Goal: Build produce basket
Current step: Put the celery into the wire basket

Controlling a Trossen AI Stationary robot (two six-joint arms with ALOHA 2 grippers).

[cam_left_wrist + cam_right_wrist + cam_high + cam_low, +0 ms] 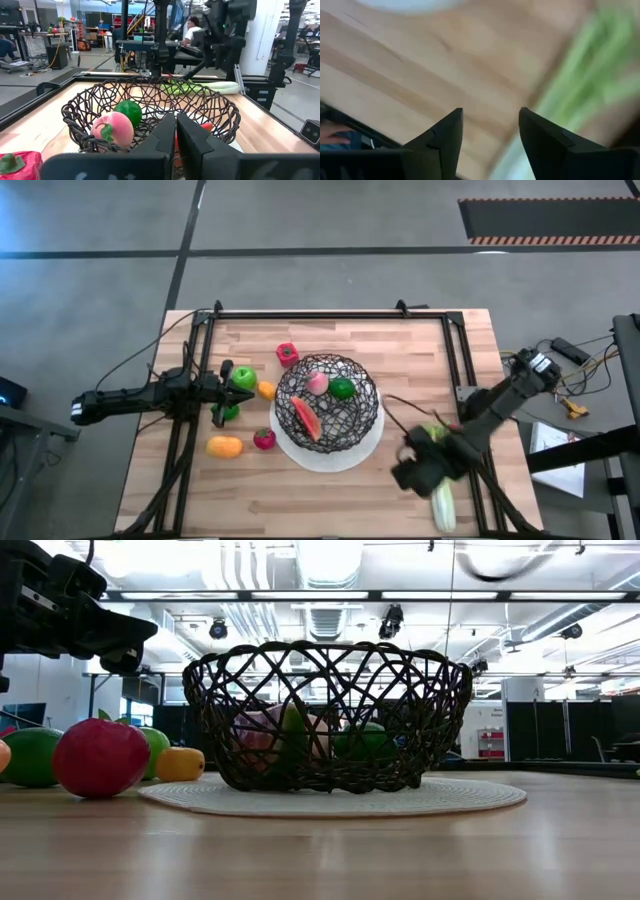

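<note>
The right gripper (489, 132) is hanging over the near right part of the counter (330, 500), and its jaws are standing partly apart with nothing between them. The celery stalk (441, 502) is lying on the counter just beside these jaws, slightly ahead of them and to one side, not between them. No finger is touching it.

The left gripper (175, 132) is hovering well above the left part of the counter, and its jaws are pressed together and holding nothing. Straight ahead of these jaws the basket (328, 403) is sitting on a white round mat (330, 457). Inside the basket a peach (112, 128), a lime (128, 111) and a watermelon slice (305, 418) are lying. A green apple (243, 378) and a small orange piece (266, 390) are resting near the left jaws. A red pepper (288, 354), a radish (264, 439) and a bigger orange fruit (224, 446) are lying on the counter around the basket, outside of it.
</note>
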